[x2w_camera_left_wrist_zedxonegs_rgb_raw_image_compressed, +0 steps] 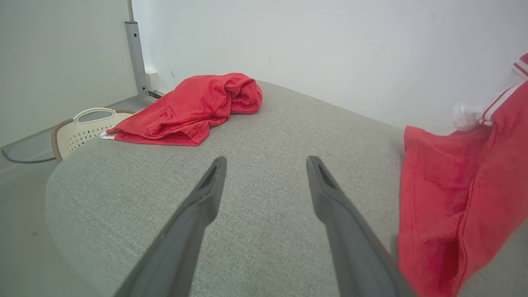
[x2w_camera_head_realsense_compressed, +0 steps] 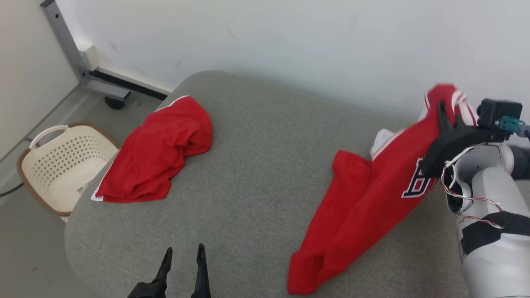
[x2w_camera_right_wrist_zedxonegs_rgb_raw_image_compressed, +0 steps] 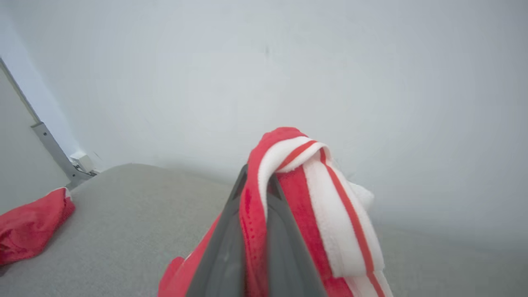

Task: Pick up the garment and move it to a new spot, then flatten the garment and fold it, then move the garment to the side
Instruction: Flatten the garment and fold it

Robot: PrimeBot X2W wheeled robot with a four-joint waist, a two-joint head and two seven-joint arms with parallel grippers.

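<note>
Jaws first: those of the right gripper (x2w_camera_head_realsense_compressed: 444, 111) are clamped tight on the striped red-and-white edge of the garment (x2w_camera_head_realsense_compressed: 372, 198). Those of the left gripper (x2w_camera_head_realsense_compressed: 184, 249) are spread with nothing between them, parked over the near edge of the cushion (x2w_camera_head_realsense_compressed: 256, 165).

The garment is held up by that one edge over the cushion's far right corner, probably so it can be carried to a new spot with the rest hanging free. The lower end looks to be dragged along the cushion near its near edge.

So the long axis is slanted: high end at the far right, low end toward the near edge. A second red garment (x2w_camera_head_realsense_compressed: 157, 157) is bunched at the far left corner, above a basket (x2w_camera_head_realsense_compressed: 62, 165) on the floor.
</note>
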